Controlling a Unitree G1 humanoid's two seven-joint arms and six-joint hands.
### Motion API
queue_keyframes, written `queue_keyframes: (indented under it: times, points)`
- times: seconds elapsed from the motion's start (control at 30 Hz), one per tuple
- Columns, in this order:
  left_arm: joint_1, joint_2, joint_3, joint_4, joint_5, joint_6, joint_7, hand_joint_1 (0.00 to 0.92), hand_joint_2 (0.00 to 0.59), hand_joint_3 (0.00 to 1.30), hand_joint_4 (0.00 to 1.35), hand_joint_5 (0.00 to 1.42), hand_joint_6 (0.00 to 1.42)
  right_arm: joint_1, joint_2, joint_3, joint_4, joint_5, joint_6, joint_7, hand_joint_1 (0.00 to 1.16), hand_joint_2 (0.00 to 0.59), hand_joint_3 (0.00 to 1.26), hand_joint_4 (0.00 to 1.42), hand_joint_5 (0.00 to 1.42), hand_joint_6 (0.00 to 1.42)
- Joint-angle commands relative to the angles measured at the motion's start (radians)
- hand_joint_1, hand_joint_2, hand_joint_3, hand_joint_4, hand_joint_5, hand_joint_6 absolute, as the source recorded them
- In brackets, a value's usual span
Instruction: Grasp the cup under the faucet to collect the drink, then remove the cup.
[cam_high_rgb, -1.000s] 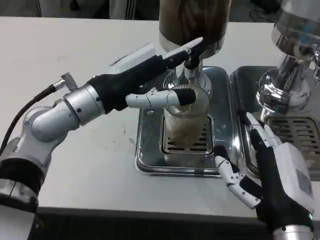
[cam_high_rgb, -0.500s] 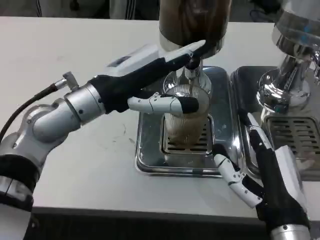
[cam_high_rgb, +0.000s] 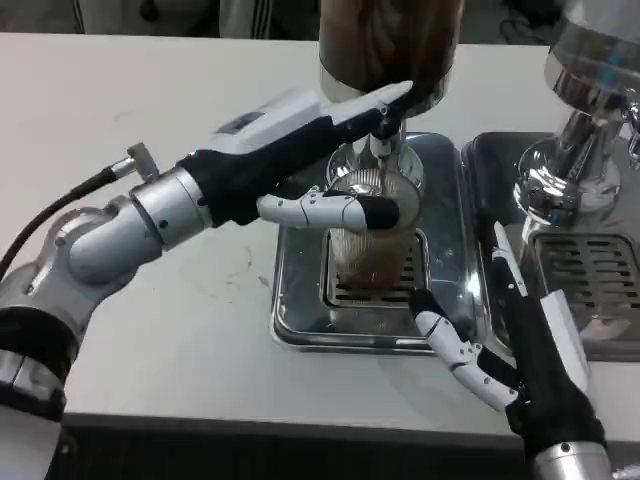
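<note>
The white table (cam_high_rgb: 130, 90) is lying big, flat and smooth under everything. On it a shiny metal tray (cam_high_rgb: 300, 320) with round corners is sitting, and a dark grate with slots (cam_high_rgb: 375, 290) is sitting in the middle of it. On the back of the tray a round drink dispenser (cam_high_rgb: 385, 45) is standing, brown and see-through on top, with a silver ring around it. A small faucet (cam_high_rgb: 383, 140) is sticking down from it. To the right another shiny silver machine (cam_high_rgb: 590, 110) is standing on its own tray.

The cup (cam_high_rgb: 372, 250) is clear plastic with ribbed sides. It is standing on the grate right under the faucet, and a thin brown stream is running into it. The drink in it is looking a bit higher than a moment ago.

The left robot hand (cam_high_rgb: 320, 150) is reaching over the tray. Its long white-and-black fingers are pressing on the faucet lever, and its thumb is lying across the cup near the rim. It has barely moved.

The right robot hand (cam_high_rgb: 510, 330) is open with its fingers spread apart, holding nothing. It has come closer to the cup than before, and one black fingertip is now near the cup's bottom.

I cannot read any words anywhere.
</note>
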Motion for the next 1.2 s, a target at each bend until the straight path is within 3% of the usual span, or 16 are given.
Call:
queue_keyframes:
  times: [0.03, 1.2]
  points:
    - [-0.010, 0.008, -0.042, 0.000, 0.062, -0.009, -0.024, 0.000, 0.081, 0.04, 0.00, 0.02, 0.04, -0.031, 0.004, -0.009, 0.039, 0.024, -0.035, 0.022, 0.47, 0.250, 0.00, 0.00, 0.00, 0.00]
    - [0.008, 0.026, -0.033, -0.035, 0.032, -0.027, -0.028, 0.000, 0.055, 0.05, 0.00, 0.02, 0.05, -0.211, 0.030, -0.035, 0.231, 0.085, -0.066, 0.071, 0.51, 0.247, 0.00, 0.00, 0.00, 0.00]
